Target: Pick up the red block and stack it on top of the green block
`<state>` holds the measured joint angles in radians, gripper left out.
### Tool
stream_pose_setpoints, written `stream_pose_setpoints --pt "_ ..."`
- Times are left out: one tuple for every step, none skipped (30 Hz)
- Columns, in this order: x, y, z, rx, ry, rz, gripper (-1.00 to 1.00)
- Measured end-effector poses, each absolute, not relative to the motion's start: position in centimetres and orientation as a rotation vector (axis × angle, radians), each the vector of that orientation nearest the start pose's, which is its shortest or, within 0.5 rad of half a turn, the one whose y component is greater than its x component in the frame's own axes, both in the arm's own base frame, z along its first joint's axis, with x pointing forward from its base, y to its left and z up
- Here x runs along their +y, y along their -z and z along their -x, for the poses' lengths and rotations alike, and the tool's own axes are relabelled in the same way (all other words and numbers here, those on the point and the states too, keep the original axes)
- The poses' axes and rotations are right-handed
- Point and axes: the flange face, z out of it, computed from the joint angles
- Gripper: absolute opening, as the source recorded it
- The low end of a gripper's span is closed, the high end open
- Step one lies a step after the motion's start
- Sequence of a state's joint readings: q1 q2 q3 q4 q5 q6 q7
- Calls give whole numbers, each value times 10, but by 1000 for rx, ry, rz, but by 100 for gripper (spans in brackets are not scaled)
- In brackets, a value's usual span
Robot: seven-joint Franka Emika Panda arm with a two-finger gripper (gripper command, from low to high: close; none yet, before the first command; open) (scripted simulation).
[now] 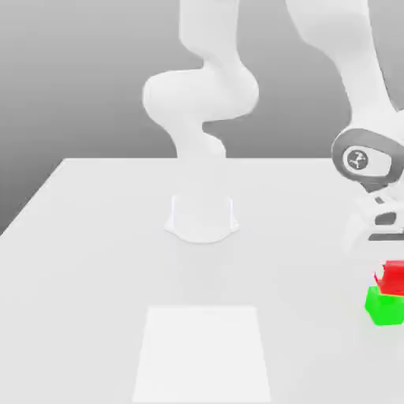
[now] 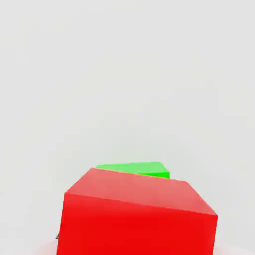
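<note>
Red block (image 1: 390, 277) stacked on green block (image 1: 384, 307).
Cubes, slightly turned apart, on the worktop, at the picture's right edge; hand (image 1: 379, 237) state cannot be told.

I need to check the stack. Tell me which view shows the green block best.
The exterior view: the green block shows its front and top under the red block, at the right edge. In the hand view the red block hides most of it.
</note>
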<state>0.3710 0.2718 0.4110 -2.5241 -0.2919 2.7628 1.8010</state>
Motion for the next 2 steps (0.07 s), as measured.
stream_pose_setpoints --pt "339 -184 -310 1165 1 2914 100" --pt "339 -184 -310 1165 1 2914 100"
